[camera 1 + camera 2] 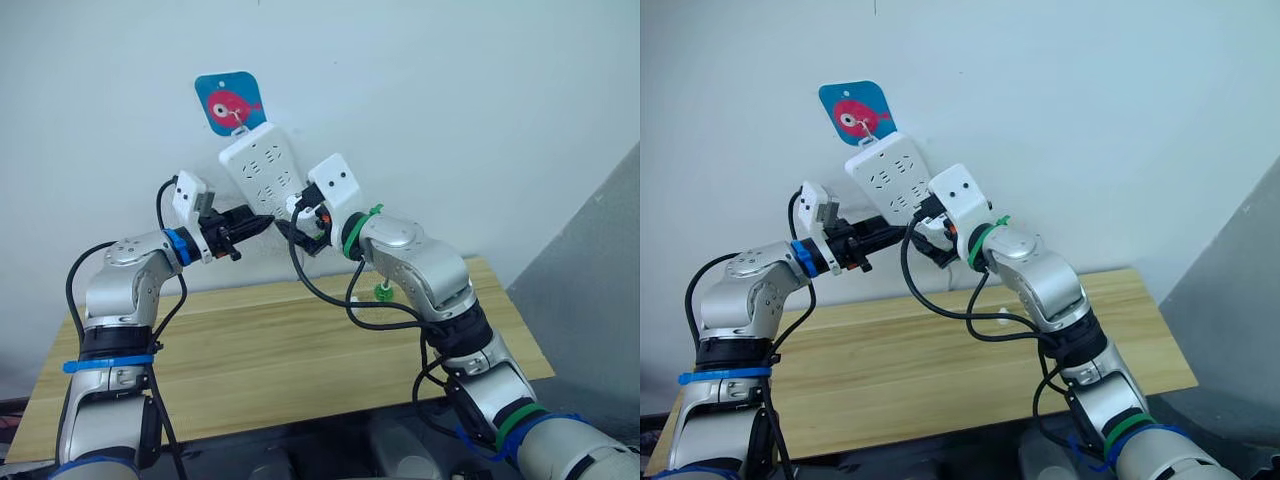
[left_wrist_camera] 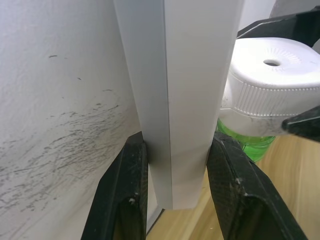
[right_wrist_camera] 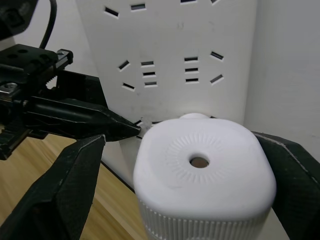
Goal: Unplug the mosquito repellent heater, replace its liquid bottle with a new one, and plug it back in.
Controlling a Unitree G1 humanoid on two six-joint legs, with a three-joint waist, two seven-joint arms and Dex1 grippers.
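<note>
So both arms are up at the wall rn, working around the white power strip (image 1: pixel 258 166) that hangs tilted under a blue card w/ a pink fish (image 1: pixel 229 102).

Left gripper (image 2: pixel 172 165) is clamped on the strip's lower end. Wrist cam makes it pretty obvious: one black finger (image 2: pixel 122 195) on the wall side, the other on the room side, strip edge pinched between them. From the head cam its fingers point right, toward the other arm.

Right gripper (image 3: pixel 165 165) is around the mosquito repellent heater (image 3: pixel 202 172). That's the white rounded unit w/ the round vent hole facing the cam. One finger (image 3: pixel 65 185) sits a bit off the heater's side, the other (image 3: pixel 295 175) looks right against it, so jaws are spread around the body. Can't tell if it's really squeezing tbh.

Heater sits right at the strip's face, low on it, just below the rows of sockets. Prongs are hidden so idk if it's fully seated. The green liquid bottle (image 2: pixel 250 142) is under the white cap, seen from the left wrist cam.

Below all that there's a wooden table (image 1: pixel 300 350), and a small green thing (image 1: pixel 382 292) sits on it near the wall, too tiny to ID.
</note>
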